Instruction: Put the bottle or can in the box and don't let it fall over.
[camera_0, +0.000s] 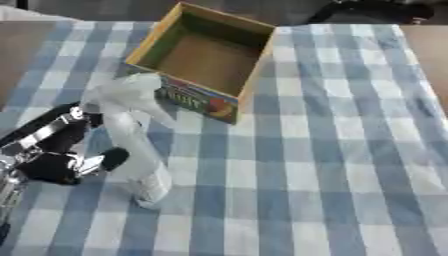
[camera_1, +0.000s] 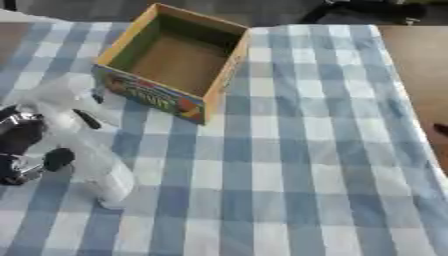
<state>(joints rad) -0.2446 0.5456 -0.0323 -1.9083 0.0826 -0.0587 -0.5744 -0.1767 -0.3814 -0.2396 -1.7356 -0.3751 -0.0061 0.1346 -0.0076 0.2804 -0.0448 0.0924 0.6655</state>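
A white spray bottle (camera_0: 136, 140) stands at about nine o'clock in the left eye view, on the blue-and-white checked cloth (camera_0: 332, 150) that covers the surface. The bottle leans a little, its trigger head toward twelve o'clock and its base toward six o'clock, resting on the cloth. The head of the bottle is just beside the near wall of the box (camera_0: 206, 57), though whether the two touch cannot be told.

The box is an open cardboard one with yellow rims, a green inner wall and a brown bottom, set at about eleven to twelve o'clock. Its near outer wall carries a coloured print with fruit on it. Nothing lies inside it.

The left robot hand (camera_0: 61, 150) comes in from the nine o'clock edge, black with silver parts. Its fingers are curled toward the bottle's body, one dark fingertip against the bottle's side at mid height and another part of the hand near the neck, but it is not clamped on the bottle.

The right robot hand shows only as a dark fingertip at the three o'clock edge of the right eye view.

Bare brown surface (camera_1: 420, 75) shows beyond the cloth at three o'clock in the right eye view.
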